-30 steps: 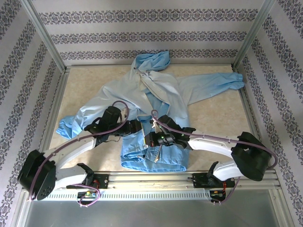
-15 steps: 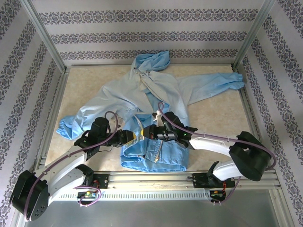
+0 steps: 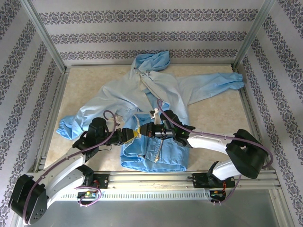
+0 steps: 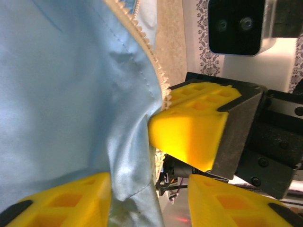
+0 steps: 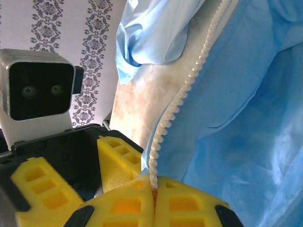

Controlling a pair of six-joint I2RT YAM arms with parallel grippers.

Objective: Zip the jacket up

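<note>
The light-blue hooded jacket (image 3: 156,90) lies spread on the table, its lower front bunched up near the arms. My right gripper (image 3: 145,130) is shut on the pale zipper strip (image 5: 189,85), and the teeth run straight into its closed tips (image 5: 154,194). My left gripper (image 3: 134,134) faces it closely and is open (image 4: 150,201). The jacket's fabric edge (image 4: 128,161) hangs between the left gripper's spread fingers, beside the zipper teeth (image 4: 147,52). The right gripper's yellow finger (image 4: 189,137) presses against that fabric edge from the right.
The jacket's sleeves reach toward the right (image 3: 227,82) and left (image 3: 71,125) table edges. Bare beige tabletop (image 3: 218,118) lies right of the jacket. A metal rail (image 3: 151,182) runs along the near edge, and patterned walls enclose the table.
My left arm has drawn back toward the lower left, then edged its gripper to the jacket's front edge. The right gripper has shifted left, still holding the zipper strip.
</note>
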